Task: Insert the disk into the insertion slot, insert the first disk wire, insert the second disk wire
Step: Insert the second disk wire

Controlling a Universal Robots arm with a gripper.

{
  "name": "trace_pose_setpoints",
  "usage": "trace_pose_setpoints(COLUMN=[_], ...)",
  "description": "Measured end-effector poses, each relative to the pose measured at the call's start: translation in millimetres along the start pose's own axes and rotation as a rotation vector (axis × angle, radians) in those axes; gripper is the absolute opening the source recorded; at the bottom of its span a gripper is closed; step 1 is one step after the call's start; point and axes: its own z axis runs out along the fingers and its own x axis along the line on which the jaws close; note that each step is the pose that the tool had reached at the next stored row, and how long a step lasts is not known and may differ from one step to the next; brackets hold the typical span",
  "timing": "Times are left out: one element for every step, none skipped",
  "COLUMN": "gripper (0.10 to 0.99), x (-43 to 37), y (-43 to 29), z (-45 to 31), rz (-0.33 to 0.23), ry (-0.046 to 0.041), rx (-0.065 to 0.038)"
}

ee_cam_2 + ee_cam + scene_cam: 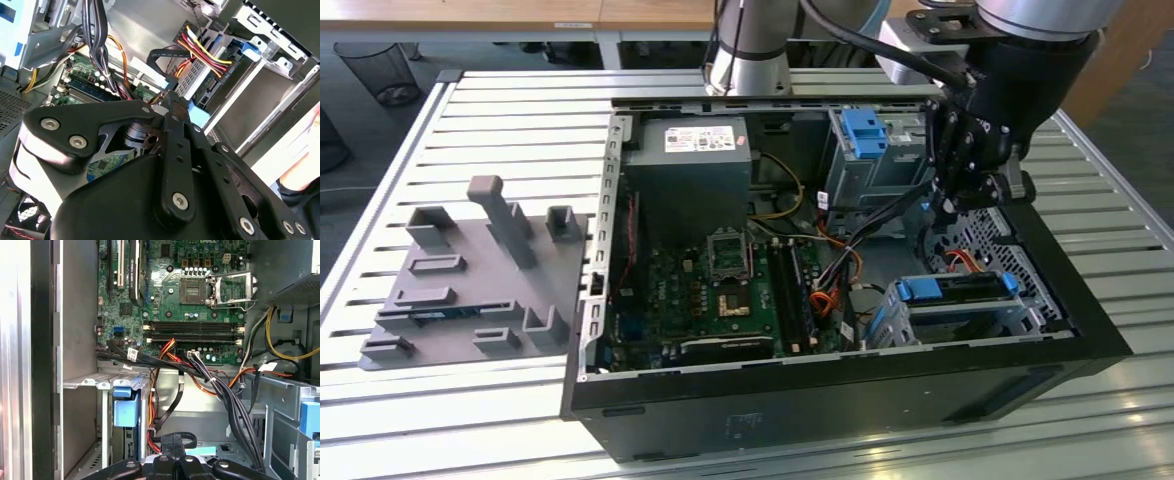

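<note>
Gripper (pixel 172 100) pressed together on the black flat wire (pixel 159 54) at its plug end, near the disk (pixel 958 290). Disk sits inside the insertion slot (pixel 902 322), so I judge that step done. Red-yellow wire (pixel 207 50) looks plugged in; mine is not yet. Room is tight, with cage edges and the cable bundle (pixel 225 395) close by.

The silver-grey robot arm (pixel 754 45) reaches down. Its black metal gripper (pixel 971 195) points downward, fingers (pixel 175 150) pinched together.
</note>
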Motion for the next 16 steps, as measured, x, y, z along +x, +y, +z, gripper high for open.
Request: trace_pose_setpoints(gripper=[0.114, 0.114, 0.169, 0.169, 0.239, 0.239, 0.251, 0.251, 0.251, 0.314, 0.314, 0.314, 0.314, 0.314, 0.314, 0.314], x=[-0.9, -1.9, -2.9, -3.9, -4.7, -5.5, -6.2, -6.5, -6.7, -7.1, -7.6, -8.0, -8.2, -8.4, -8.5, -8.6], y=[0.0, 0.0, 0.0, 0.0, 0.0, 0.0, 0.0, 0.0, 0.0, 0.0, 0.1, 0.1, 0.1, 0.0, -0.2, -0.2], z=[-0.1, -0.1, -0.1, -0.1, -0.2, -0.1, -0.1, -0.1, 0.0, 0.1, 0.3, 0.6, 1.3, 2.0, 3.1, 4.4], rz=[0.000, 0.000, 0.000, 0.000, 0.000, 0.000, 0.000, 0.000, 0.000, 0.000, 0.000, 0.000, 0.000, 0.000, 0.000, 0.001], ry=[0.0001, 0.0001, 0.0000, 0.0001, 0.0001, 0.0000, 0.0000, 0.0000, -0.0001, 0.0000, 0.0001, 0.0001, 0.0006, 0.0013, 0.0029, 0.0051], rx=[0.000, 0.000, 0.000, 0.000, 0.000, 0.000, 0.000, 0.000, 0.000, 0.000, 0.000, 0.000, 0.000, 0.000, 0.000, 0.000])
